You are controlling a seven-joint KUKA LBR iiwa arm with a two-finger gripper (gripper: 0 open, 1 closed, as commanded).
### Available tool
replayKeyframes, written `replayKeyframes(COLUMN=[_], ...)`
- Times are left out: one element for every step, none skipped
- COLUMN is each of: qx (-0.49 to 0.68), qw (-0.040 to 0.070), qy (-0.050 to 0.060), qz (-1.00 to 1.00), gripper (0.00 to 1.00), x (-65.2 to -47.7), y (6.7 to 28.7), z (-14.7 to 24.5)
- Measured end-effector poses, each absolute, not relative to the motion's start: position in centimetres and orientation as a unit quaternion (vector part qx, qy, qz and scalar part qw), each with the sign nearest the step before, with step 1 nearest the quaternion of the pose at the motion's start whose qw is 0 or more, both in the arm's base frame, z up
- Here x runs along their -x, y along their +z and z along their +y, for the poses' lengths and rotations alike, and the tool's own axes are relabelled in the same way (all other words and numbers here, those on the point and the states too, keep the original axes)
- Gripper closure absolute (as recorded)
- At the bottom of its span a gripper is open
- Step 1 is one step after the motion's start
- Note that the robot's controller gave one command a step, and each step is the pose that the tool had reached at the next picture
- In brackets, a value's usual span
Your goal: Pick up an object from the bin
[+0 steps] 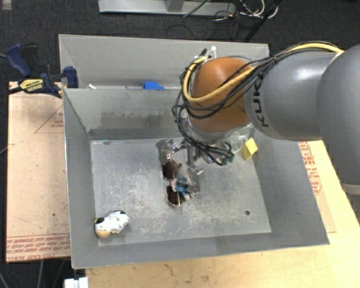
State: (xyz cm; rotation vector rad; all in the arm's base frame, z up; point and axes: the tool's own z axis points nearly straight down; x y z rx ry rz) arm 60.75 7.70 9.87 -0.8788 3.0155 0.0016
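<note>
Your gripper (179,182) hangs low over the middle of the bin (78,161), below the orange cover (219,95) on the wrist. Cables and clutter there hide whether it is spread or pressed together, so you cannot tell. A dark brown lump (175,195) with a fleck of blue lies on the floor right at its tip, just toward 6 o'clock of centre. Whether it is pinched or only touched is unclear. This looks like the grasp step, down at the floor with nothing lifted yet. Next you need a firm closure on that lump, then a straight lift clear of the walls. The other things lie well apart: a white-and-black toy (111,222) at 7 o'clock, a yellow piece (249,149) at 3 o'clock beside the wrist, and a blue piece (153,86) at 12 o'clock
</note>
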Motion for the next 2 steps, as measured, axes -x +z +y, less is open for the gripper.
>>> replayKeyframes(qx=[0.374, 0.374], qw=[0.003, 0.003], qy=[0.001, 0.001], qz=[0.928, 0.928], gripper=[1.00, 1.00], x=[-63.26, -63.27], y=[7.15, 7.15], z=[5.73, 5.72])
